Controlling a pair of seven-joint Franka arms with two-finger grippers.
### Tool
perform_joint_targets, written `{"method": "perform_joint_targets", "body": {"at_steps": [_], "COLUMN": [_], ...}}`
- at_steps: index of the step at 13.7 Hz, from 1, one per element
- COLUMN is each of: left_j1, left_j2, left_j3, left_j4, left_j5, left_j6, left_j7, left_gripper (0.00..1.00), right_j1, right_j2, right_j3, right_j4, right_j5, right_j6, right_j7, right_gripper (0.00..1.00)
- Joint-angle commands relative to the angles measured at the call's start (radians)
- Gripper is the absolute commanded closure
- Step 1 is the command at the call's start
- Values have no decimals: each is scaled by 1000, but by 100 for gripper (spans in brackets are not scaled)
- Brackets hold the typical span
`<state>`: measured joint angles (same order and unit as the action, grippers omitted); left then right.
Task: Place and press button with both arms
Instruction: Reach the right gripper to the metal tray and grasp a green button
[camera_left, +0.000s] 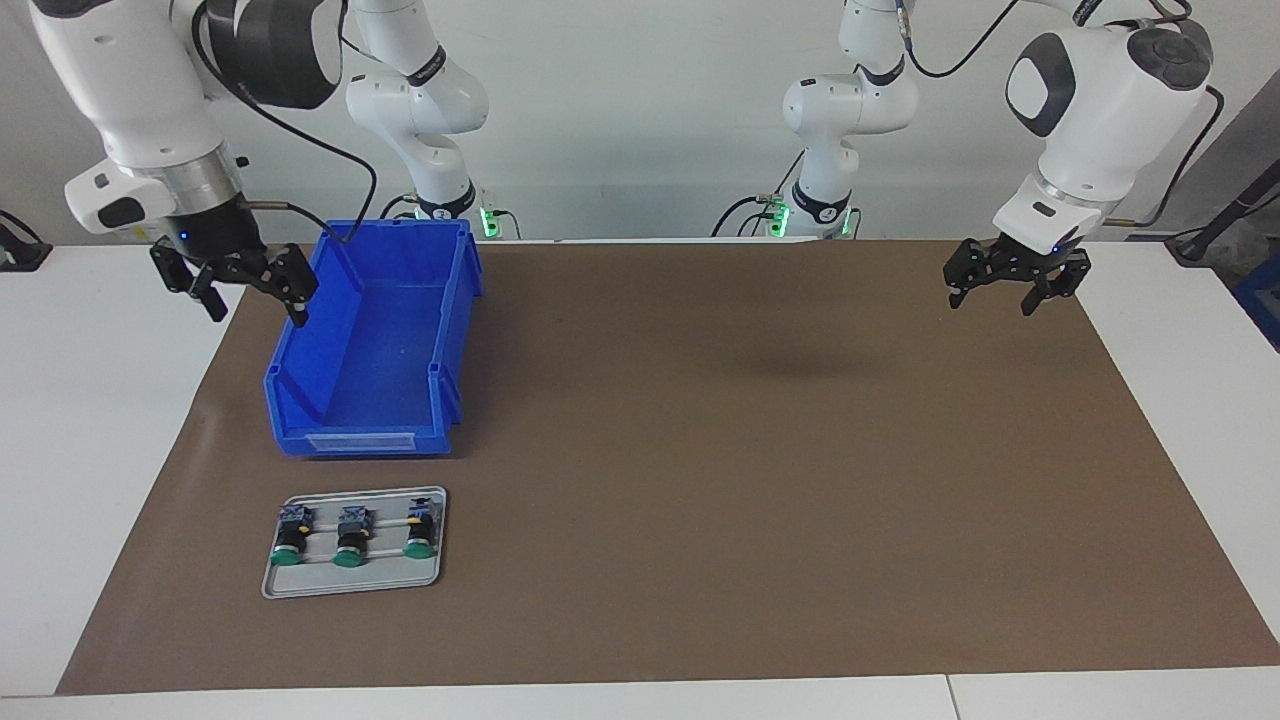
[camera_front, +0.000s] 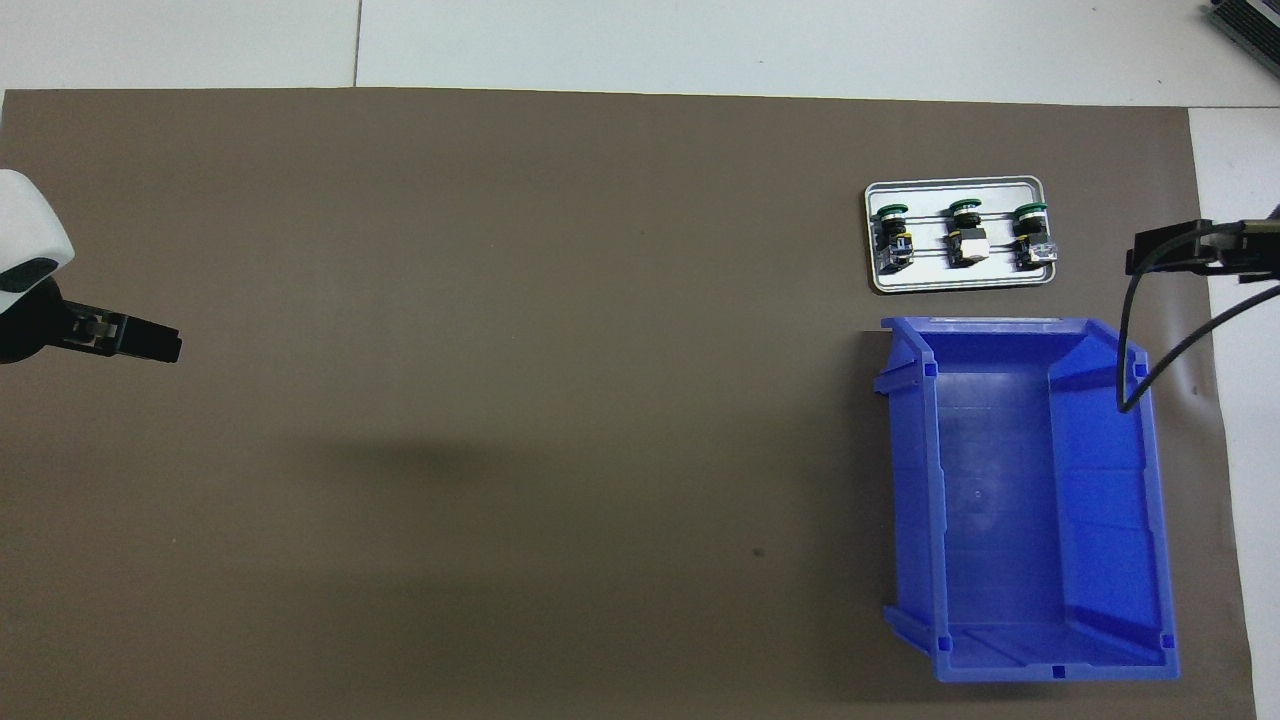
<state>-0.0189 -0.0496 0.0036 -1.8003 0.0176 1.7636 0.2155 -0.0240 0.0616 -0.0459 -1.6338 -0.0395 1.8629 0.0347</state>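
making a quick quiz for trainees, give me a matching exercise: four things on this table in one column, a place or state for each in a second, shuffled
1. three green-capped push buttons
2. blue plastic bin
3. left gripper
4. right gripper

A. empty, on the brown mat
B. open, in the air beside the bin
C. lying in the grey metal tray
D. open, over the mat at the left arm's end

Pairs: 1-C, 2-A, 3-D, 4-B

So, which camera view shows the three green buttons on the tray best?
The overhead view: the buttons lie unobstructed on the grey tray, with each green cap and the black body under it clearly separated. In the facing view the buttons are also uncovered, but seen slantwise with the caps toward the camera.
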Motion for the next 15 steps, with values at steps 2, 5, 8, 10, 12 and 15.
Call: {"method": "perform_joint_targets", "body": {"at_steps": [2, 5, 8, 10, 12, 15], "left_j1": [-1, -1, -1, -1, -1, -1], "left_j2": [-30, -30, -30, -30, -30, -30], "left_j3": [3, 1, 3, 1, 1, 1], "left_j4": [-34, -34, -34, -34, -34, -34], "left_j5": [15, 15, 16, 15, 15, 16], "left_j6": [11, 11, 11, 11, 11, 11], "left_j7": [-8, -8, -8, -8, -8, -8], "left_gripper": [0, 0, 0, 0, 0, 0], "right_j1": [-22, -11, -5, 7, 4, 6], "right_j2": [223, 366, 441, 474, 480, 506], "right_j3": [15, 15, 18, 18, 18, 18], "right_j4": [26, 54, 51, 22, 9, -4], "right_j5": [-11, 32, 94, 98, 98, 99], "right_j6": [235, 399, 455, 515, 530, 553], "right_j7": [-33, -36, -51, -87, -107, -110], "right_gripper": [0, 0, 0, 0, 0, 1]}}
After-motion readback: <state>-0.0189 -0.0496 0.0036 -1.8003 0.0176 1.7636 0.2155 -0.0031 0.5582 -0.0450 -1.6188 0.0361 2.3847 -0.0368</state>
